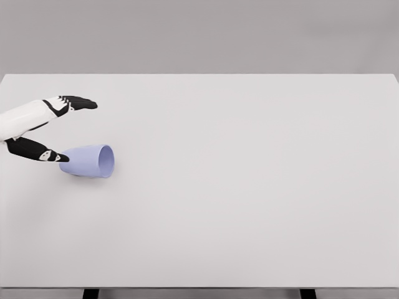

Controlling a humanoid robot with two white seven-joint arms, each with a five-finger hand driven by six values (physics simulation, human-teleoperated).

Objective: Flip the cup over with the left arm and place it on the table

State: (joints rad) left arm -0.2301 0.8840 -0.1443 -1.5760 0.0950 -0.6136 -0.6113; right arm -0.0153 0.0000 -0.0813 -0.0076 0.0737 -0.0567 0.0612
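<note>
We see the cup [89, 161] lying on its side on the surface [249, 187], near the left edge, with its open mouth turned to the right and its base toward the arm. So the flip is not done: the cup is neither lifted nor stood up, and everything from grasp to placing is, in our judgement, left to do.

Our left hand [59, 128] comes in from the left with its digits spread wide. The fingers [80, 103] reach out well above the cup in the picture, and the thumb [43, 153] ends right at the cup's base. It holds nothing; the gap between thumb and fingers is far wider than the cup. We cannot tell whether the thumb tip touches the base or only lies just beside it, since one view gives no depth there.

The arm is cut off by the left edge, so its pose is hidden. The right arm does not show at all. The cup's inside is in shadow, and we cannot tell how high the hand stands over the surface.
</note>
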